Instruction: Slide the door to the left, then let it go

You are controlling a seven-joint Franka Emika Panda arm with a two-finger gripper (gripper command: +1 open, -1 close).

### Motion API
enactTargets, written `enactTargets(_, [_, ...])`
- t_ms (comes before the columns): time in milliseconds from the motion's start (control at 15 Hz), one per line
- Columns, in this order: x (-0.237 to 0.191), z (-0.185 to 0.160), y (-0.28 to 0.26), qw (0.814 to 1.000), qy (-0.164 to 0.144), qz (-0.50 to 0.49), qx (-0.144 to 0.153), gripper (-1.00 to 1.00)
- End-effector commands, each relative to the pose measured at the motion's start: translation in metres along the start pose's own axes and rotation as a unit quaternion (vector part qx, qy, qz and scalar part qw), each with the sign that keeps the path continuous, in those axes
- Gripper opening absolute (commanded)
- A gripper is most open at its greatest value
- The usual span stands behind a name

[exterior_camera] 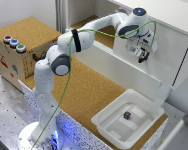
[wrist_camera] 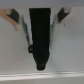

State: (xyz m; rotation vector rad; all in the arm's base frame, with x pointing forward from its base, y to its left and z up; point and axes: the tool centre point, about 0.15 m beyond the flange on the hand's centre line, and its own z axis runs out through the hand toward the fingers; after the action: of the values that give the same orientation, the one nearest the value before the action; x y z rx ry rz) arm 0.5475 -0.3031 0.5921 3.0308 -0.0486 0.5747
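A cork-textured tabletop (exterior_camera: 89, 92) is seen beneath one white robot arm (exterior_camera: 59, 62). One white cabinet (exterior_camera: 181, 30) stands along the far edge, and its one door (exterior_camera: 166, 52), a flat, plain white rectangular panel, is set on the front toward the exterior view's right. The gripper (exterior_camera: 142, 56) is held against the door's face; whether its fingers are spread or closed cannot be told, the wrist view being blurred. One shallow white plastic tray (exterior_camera: 106, 122) holds one small dark cube (exterior_camera: 127, 115). One cardboard box (exterior_camera: 19, 62) carries three round buttons (exterior_camera: 14, 43).
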Motion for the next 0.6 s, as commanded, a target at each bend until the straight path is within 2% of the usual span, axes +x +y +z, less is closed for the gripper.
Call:
enactTargets(0, [0.025,0.021,0.002,1.000,-0.009,-0.004,0.026,-1.00])
enactTargets(333, [0.017,0.025,-0.035,1.000,-0.015,0.002,0.026,-1.00])
enactTargets(533, [0.006,0.020,-0.070,1.000,-0.012,0.004,0.010,-1.00])
